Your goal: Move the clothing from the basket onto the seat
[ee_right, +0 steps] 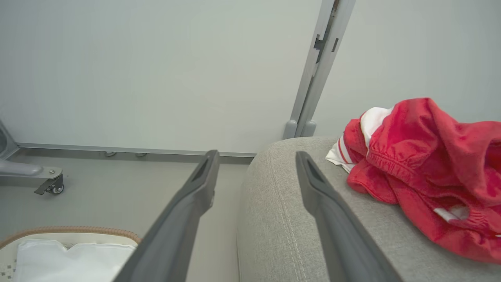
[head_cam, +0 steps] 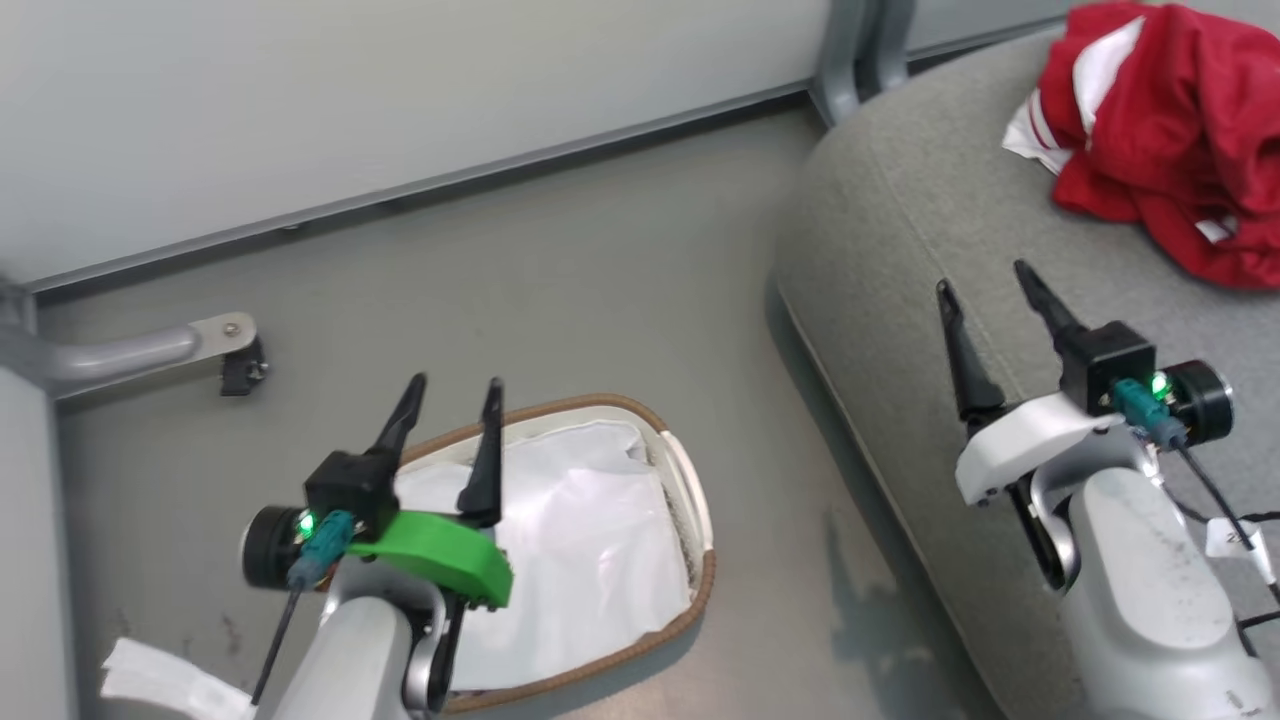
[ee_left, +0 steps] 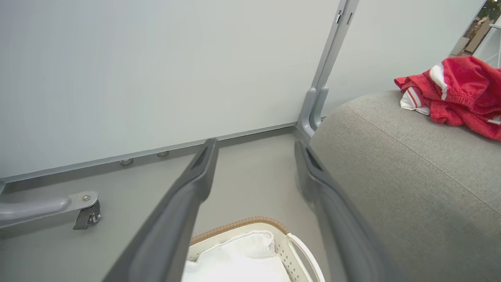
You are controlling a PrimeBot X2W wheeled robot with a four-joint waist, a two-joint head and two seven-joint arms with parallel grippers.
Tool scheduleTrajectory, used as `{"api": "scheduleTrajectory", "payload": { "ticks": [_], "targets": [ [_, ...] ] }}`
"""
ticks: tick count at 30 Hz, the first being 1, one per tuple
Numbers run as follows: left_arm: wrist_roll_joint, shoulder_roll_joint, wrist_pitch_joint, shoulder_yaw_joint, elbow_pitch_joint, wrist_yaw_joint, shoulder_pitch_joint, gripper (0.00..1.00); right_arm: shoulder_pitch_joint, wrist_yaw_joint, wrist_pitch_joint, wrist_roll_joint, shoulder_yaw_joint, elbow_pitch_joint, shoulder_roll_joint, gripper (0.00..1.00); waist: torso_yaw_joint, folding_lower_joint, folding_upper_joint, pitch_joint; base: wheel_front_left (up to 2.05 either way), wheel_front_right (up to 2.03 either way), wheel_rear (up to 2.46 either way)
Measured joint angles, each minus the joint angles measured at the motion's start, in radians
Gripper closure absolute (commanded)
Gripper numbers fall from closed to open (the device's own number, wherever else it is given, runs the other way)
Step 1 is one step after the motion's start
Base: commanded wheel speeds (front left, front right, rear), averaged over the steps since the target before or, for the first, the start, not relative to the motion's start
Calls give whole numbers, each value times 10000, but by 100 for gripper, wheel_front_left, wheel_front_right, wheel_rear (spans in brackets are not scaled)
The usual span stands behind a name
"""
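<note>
- Black fingers of the left gripper [head_cam: 457,382]: spread wide, clamped on nothing; hangs over the basket [head_cam: 560,405] in head view, tips pointing twd the wall [head_cam: 400,90].
- Green bracket [head_cam: 440,555] at its wrist, pale forearm below, lower left of head view.
- Same for the right gripper [head_cam: 981,276]: fingers apart, empty; hovers above the rounded front edge of the seat [head_cam: 900,250].
- White bracket [head_cam: 1020,435] at that wrist, w/ dark cable trailing off to the right.
- Between right fingers in right wrist view: seat corner & strip of floor [head_cam: 560,280].
- Task item, the clothing [head_cam: 1170,130]: red w/ white stripes & panels, lies crumpled in one heap on seat top, upper right of head view; well apart from both grippers.
- Basket: sits on grey floor near seat's flank; brown woven rim, perforated white sides, loop handle on seat side.
- Inside it, rumpled white liner [head_cam: 590,540] covering the bottom.
- Bg: pale wall panels, grey post [head_cam: 850,50] behind seat's far corner.
- Left by wall: grey metal leg w/ small caster [head_cam: 240,365].
- White paper scrap [head_cam: 150,680] at lower left edge of head view.
</note>
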Motion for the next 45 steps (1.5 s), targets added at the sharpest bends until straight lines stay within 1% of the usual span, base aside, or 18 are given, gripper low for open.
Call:
{"api": "scheduleTrajectory", "payload": {
  "ticks": [6,13,19,23,26,27,33,45],
  "targets": [
    [385,153,0,1367,136,140,607,0,478,0,0,125,383,-38,322,0,719,0,0,-383,0,0,0],
    [928,167,0,2717,52,182,1539,0,1027,0,-2,282,460,54,487,0,1257,0,0,-827,0,0,0],
    [1218,67,2,3563,48,178,2142,0,1471,0,0,362,589,192,514,0,1496,0,0,-1093,0,0,0],
    [1197,-21,2,3981,-12,23,2375,0,1625,0,0,579,696,153,525,0,1506,0,0,-1058,0,0,0],
    [1003,-35,0,4320,-121,-194,2419,0,1653,0,0,639,763,144,525,0,1482,0,0,-995,0,0,0],
    [1009,-38,2,4355,-86,-217,2457,100,1669,2,2,644,769,171,533,100,1478,0,0,-986,0,0,0],
    [938,-173,104,4345,374,-217,2521,100,2026,2,115,763,769,593,614,100,1483,0,0,-996,0,0,0],
    [-1340,-174,706,4349,86,-234,2518,100,2228,2,694,3195,431,209,614,100,1515,0,0,-1096,0,0,0]
  ]
}}
